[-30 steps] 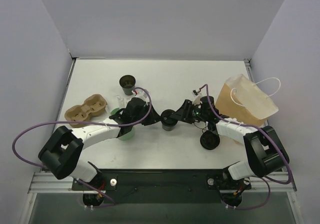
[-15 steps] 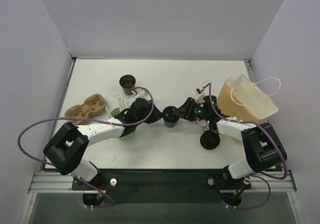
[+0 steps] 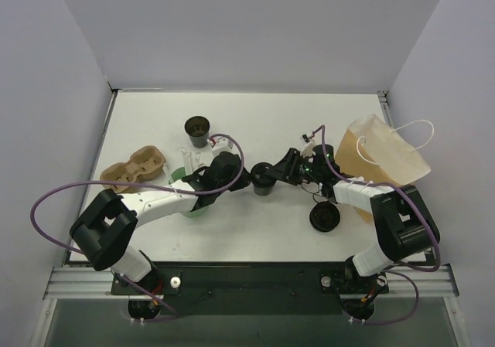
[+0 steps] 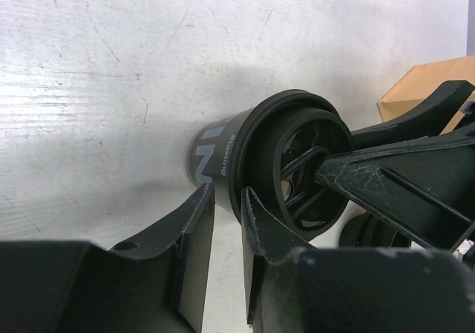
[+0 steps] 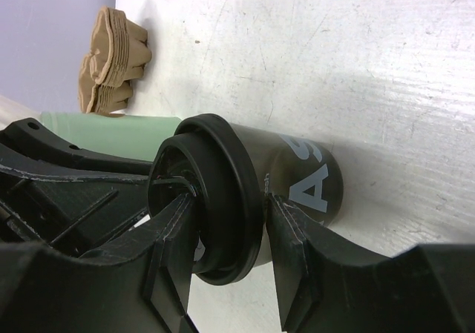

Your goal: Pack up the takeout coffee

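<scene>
Nearest me, the flat black lid [image 3: 325, 218] lies on the counter [image 3: 255, 123], not on any cup. Just past it, mid-counter, the takeout coffee [image 5: 293, 162] stands upright and lidded, with both my arms meeting at it. My right tool [image 5: 228, 203] is clamped on its rim, one finger inside the lid's sunken top and one outside the wall. My left tool [image 4: 226, 196] has its fingers nearly together at the rim's opposite side; I cannot tell whether they grip. The green cup [image 3: 189, 208] stands beside my left arm. Farther off are the paper bag [image 3: 387, 165] to the right and the brown cup carrier [image 3: 135, 169] to the left, with another black cup [image 3: 197, 129] beyond. I judge the packing hardly begun: the coffee is grasped, but stowing remains.
</scene>
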`<state>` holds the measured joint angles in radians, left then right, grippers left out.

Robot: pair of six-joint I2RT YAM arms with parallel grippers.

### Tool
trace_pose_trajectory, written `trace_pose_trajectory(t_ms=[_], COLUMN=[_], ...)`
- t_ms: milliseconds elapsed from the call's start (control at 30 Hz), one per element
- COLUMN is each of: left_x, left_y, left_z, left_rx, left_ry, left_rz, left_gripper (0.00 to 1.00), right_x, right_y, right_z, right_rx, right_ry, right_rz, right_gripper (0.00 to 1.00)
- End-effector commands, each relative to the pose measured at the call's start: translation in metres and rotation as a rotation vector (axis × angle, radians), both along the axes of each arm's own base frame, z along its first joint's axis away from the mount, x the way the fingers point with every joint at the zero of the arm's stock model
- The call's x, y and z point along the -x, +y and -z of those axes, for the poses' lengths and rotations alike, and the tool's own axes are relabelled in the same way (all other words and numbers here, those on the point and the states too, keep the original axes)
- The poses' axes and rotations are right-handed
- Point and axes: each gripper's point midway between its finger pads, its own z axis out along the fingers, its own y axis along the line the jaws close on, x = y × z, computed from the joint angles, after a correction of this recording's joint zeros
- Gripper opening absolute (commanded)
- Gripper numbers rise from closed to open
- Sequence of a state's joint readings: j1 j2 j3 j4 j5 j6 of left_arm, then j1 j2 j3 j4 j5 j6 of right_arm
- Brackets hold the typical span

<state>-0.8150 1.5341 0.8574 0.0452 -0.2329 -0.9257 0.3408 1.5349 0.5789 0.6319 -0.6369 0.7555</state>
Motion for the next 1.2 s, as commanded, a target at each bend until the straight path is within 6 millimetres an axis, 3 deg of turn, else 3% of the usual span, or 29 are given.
trace_pose_trajectory(t_ms=[0, 133, 233, 367, 500, 700, 767, 867, 1033, 1167], left_x=[0.053, 0.048, 0.037, 0.019, 0.016, 0.023, 0.022, 0.020, 0.016, 0.018], left_y=[0.069, 0.063, 0.056, 0.056, 0.035, -0.002, -0.008, -0.012, -0.021, -0.020], left_z=[0.092, 0.078, 0.035, -0.028, -0.053, -0.050, -0.041, -0.025, -0.024, -0.035], left_rx=[-0.367, -0.333, -0.250, -0.118, -0.008, 0.112, 0.111, 0.092, 0.132, 0.147], left_ry=[0.259, 0.233, 0.166, 0.064, -0.002, -0.005, 0.020, 0.053, 0.024, -0.005], left_rz=[0.023, 0.033, 0.055, 0.090, 0.223, 0.395, 0.411, 0.431, 0.449, 0.453], left_gripper=[0.30, 0.31, 0.36, 0.51, 0.58, 0.60, 0.60, 0.60, 0.61, 0.61], right_x=[0.078, 0.079, 0.075, 0.071, 0.067, 0.065, 0.065, 0.065, 0.066, 0.066], right_y=[-0.054, -0.054, -0.052, -0.044, -0.034, -0.020, -0.018, -0.014, -0.010, -0.011], right_z=[0.120, 0.121, 0.112, 0.093, 0.083, 0.069, 0.067, 0.064, 0.060, 0.059], right_rx=[0.331, 0.334, 0.331, 0.313, 0.302, 0.288, 0.280, 0.271, 0.262, 0.263], right_ry=[0.411, 0.406, 0.380, 0.335, 0.319, 0.298, 0.294, 0.295, 0.284, 0.281], right_rz=[0.039, 0.024, 0.006, -0.029, -0.063, -0.086, -0.089, -0.101, -0.113, -0.103], right_gripper=[0.15, 0.15, 0.15, 0.15, 0.15, 0.15, 0.15, 0.15, 0.15, 0.15])
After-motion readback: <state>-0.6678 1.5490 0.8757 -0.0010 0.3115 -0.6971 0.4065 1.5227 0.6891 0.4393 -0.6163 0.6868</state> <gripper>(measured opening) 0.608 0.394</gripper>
